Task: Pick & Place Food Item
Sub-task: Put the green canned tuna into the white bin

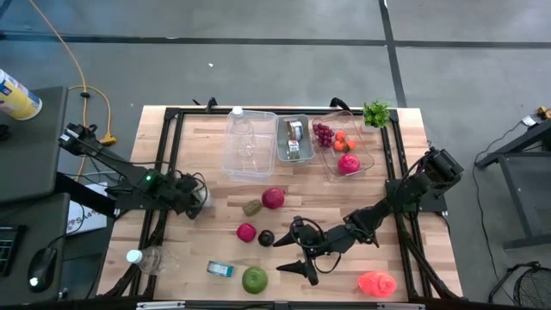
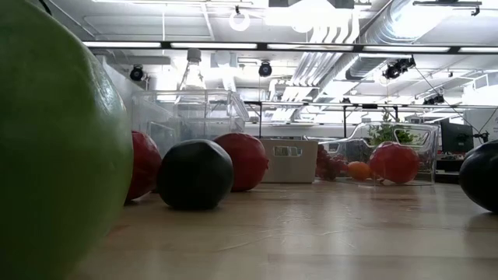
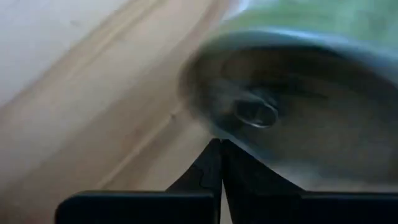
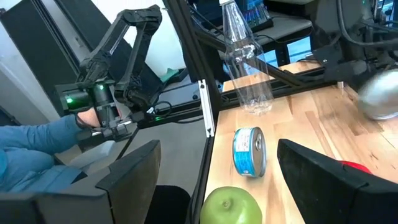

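A silver can (image 3: 292, 106) with a ring-pull lid fills the left wrist view, blurred, with its lid turned toward the camera. It also shows as a silvery blob on the table's left part (image 1: 205, 195) (image 4: 379, 93). My left gripper (image 3: 221, 144) (image 1: 195, 196) is shut and slants down, its tips right at the can's lid rim. My right gripper (image 1: 295, 257) is open and roughly level over the table's near middle, with nothing between its fingers. Ahead of it lie a green apple (image 4: 230, 205) (image 1: 255, 279) and a blue-labelled tin (image 4: 249, 151) (image 1: 220, 269) on its side. My left gripper's shut fingertips (image 3: 214, 155) stand against the can's lid rim (image 3: 205, 124), coming slantwise from above. I cannot tell whether they touch it.
Loose fruit lies mid-table: a dark red one (image 1: 273, 198), a brown one (image 1: 251, 207), a pink-red one (image 1: 246, 232), a dark plum (image 1: 266, 238) and an orange-red item (image 1: 376, 282). Two clear bins (image 1: 250, 142) (image 1: 294, 138) (image 1: 343, 146) and a grey one between them line the far side. A clear bottle (image 1: 146, 258) stands near left.
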